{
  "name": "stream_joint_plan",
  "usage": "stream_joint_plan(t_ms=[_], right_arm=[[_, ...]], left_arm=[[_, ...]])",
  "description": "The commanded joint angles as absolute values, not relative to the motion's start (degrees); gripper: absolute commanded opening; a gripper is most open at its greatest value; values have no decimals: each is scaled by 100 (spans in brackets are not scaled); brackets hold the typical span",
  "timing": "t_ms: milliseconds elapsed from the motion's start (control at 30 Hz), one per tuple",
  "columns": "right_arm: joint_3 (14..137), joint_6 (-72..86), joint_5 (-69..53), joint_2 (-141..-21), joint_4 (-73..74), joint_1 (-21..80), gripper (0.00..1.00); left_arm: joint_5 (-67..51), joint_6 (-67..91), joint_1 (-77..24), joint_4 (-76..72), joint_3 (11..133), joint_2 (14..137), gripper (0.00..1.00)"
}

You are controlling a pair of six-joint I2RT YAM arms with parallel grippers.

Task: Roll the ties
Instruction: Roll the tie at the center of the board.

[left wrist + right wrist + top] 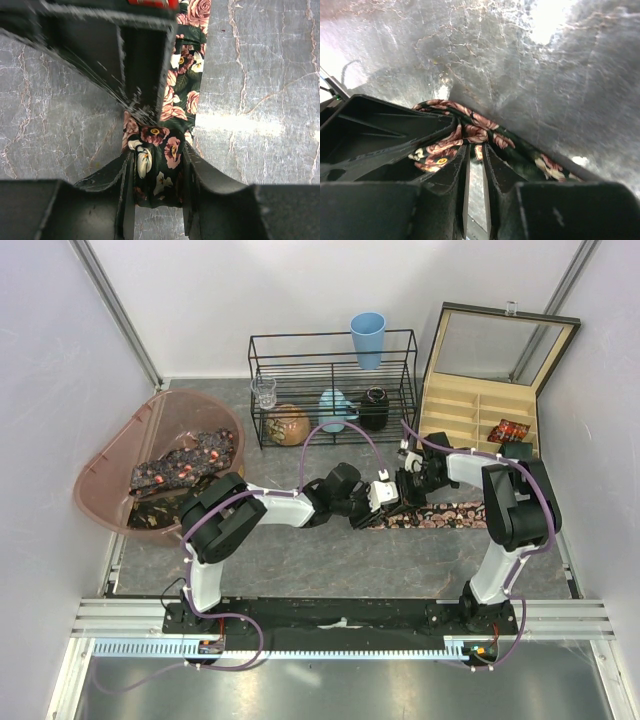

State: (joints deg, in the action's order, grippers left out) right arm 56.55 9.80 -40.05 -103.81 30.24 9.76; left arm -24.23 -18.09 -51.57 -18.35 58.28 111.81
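One flat tie (440, 515) is lying on the table (330, 560) just in front of the wooden box (447, 405), stretching leftward away from the box's near edge, with its far-from-box end doubled up into a small starter coil. Left gripper (159, 175) is clamping that doubled end, fingers (195, 175) pressing in on both sides of the fabric. Right gripper (474, 165) is sitting hard against the same end from the box side, jaws nearly together with a thin slit between them. I cannot tell if it is pinching cloth or only touching it. Loose ties (185, 465) are lying heaped in the tub (110, 455), well apart from the box on its left, and one coiled tie (508, 430) is sitting in a compartment of the box. Handling, as a judgement: the fabric is looking light, thin and limp, probably smooth enough to be slipping, so nothing is holding its own shape and a loose coil is likely going to spring open or skew. It is not fragile, so firm pressure is fine. Best hold is looking like a pinch across the width of the coiled end, catching all layers, with the other gripper pinning the flat length nearer the box so it is feeding in straight
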Motion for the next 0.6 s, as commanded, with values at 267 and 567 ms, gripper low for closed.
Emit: stream_joint_plan(t_ms=[267, 567], right_arm=[[5449, 651, -2962, -10652, 2830, 1204, 22], [5449, 422, -2628, -10740, 2962, 1248, 22]], left_arm=[[-2733, -1434, -4940, -1834, 5459, 11312, 51], [-3374, -836, -4536, -4287, 4378, 10898, 76]])
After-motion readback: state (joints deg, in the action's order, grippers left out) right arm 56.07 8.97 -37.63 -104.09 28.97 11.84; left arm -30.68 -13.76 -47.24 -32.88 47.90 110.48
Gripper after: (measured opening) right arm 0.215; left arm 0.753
